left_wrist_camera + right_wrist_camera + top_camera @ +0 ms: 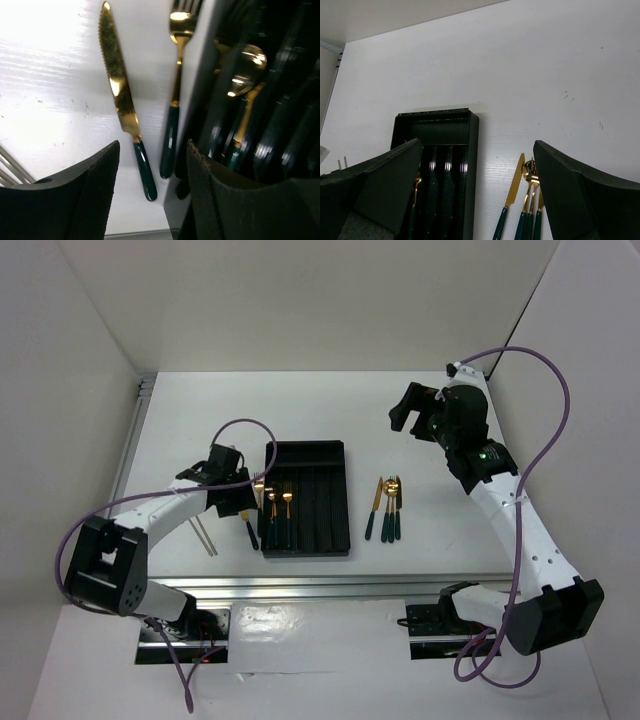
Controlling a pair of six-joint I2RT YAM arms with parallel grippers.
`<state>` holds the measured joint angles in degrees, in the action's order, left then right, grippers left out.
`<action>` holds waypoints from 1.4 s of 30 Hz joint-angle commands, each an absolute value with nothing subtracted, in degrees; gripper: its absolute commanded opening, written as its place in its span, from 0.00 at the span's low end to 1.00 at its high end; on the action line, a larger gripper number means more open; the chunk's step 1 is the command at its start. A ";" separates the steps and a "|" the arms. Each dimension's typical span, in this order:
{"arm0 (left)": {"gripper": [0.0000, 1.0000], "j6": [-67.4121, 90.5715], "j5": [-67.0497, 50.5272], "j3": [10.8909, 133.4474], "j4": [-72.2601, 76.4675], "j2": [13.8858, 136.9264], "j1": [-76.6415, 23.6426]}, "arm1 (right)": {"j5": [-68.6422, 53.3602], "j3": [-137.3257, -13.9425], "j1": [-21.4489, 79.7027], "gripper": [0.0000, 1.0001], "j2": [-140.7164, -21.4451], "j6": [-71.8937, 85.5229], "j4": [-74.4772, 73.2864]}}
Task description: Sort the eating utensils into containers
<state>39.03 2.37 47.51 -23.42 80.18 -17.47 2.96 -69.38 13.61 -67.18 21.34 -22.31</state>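
The black tray [325,515] lies mid-table with gold-and-green utensils [279,512] in its left containers. My left gripper [243,483] hovers open at the tray's left wall. In its wrist view a knife [120,95] and a fork [175,115] lie on the table outside that wall, their green handle ends below the gap between my fingers [95,190]. A spoon [246,67] rests inside the tray. Pale chopsticks [205,535] lie further left. Right of the tray sit a knife [512,192] and more utensils [390,508]. My right gripper [405,412] hangs open above the table behind them.
White walls enclose the table at the back and on both sides. An aluminium rail [330,585] runs along the near edge in front of the arm bases. A purple cable [560,420] loops off the right arm.
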 commanded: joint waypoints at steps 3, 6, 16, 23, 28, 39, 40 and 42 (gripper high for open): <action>0.61 38.94 5.71 50.00 -22.15 85.42 -19.50 | 2.99 -70.40 13.36 1.00 -65.83 20.83 -23.11; 0.61 38.32 5.71 50.62 -21.53 87.01 -21.09 | 3.52 -70.40 13.36 1.00 -65.83 20.83 -23.72; 0.57 38.94 8.00 54.23 -22.59 93.42 -25.40 | 4.04 -69.17 13.36 1.00 -65.83 21.88 -23.73; 0.45 41.22 11.60 55.90 -25.49 97.90 -27.16 | 4.57 -68.64 13.36 1.00 -65.83 21.88 -24.26; 0.20 42.36 11.60 55.20 -25.49 99.14 -27.16 | 4.57 -68.03 13.36 1.00 -65.30 21.88 -24.26; 0.00 45.43 14.68 54.67 -30.14 94.07 -27.16 | 4.57 -67.50 13.36 1.00 -65.30 21.88 -24.26; 0.00 45.44 15.20 54.67 -30.15 92.65 -27.16 | 4.05 -66.98 13.36 1.00 -65.30 21.88 -23.65; 0.00 45.44 15.73 54.67 -31.37 89.75 -26.64 | 3.43 -66.36 13.36 1.00 -65.82 22.41 -23.64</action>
